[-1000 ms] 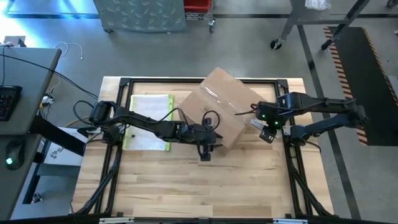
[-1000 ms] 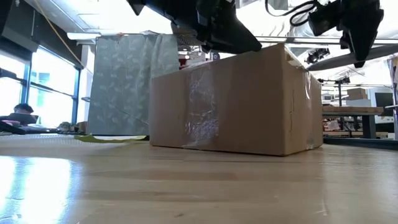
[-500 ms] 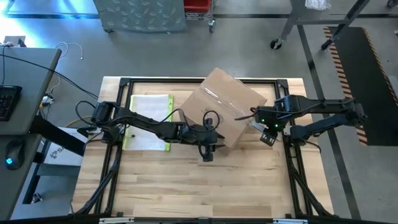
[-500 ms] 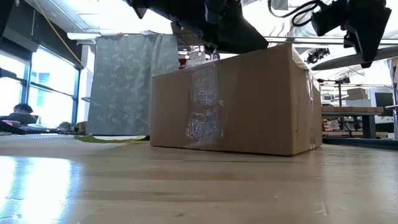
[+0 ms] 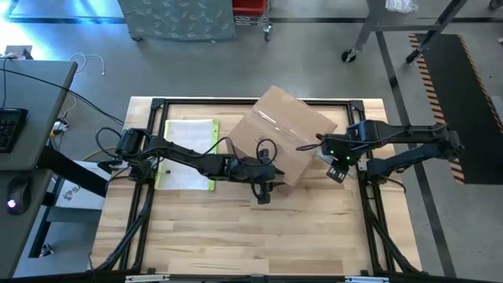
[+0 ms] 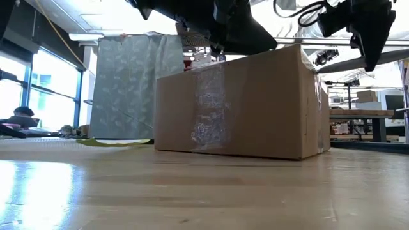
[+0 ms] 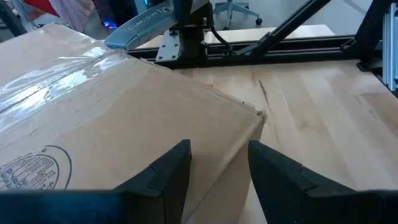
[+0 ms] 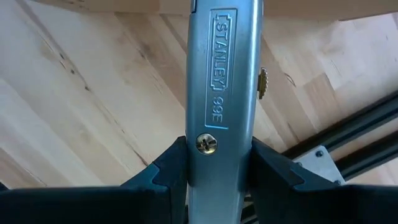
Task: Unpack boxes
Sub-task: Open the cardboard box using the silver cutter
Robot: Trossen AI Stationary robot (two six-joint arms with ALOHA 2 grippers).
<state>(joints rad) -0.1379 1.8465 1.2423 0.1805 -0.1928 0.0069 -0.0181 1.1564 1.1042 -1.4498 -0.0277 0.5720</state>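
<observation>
Right jaws [image 8: 214, 163] clamp a utility knife [image 8: 221, 81]; left jaws [image 7: 219, 163] stand part-open, empty, at the taped cardboard box [image 5: 280, 141] near the table's [image 5: 236, 244] far edge. Stiff, probably light; steady its corner.

Left arm stretches low across mid-bench, its claw [image 7: 217, 171] with fingers parted and empty. Right arm folds in from the side, its claw [image 8: 217, 165] clamped on a knife [image 8: 224, 81].
</observation>
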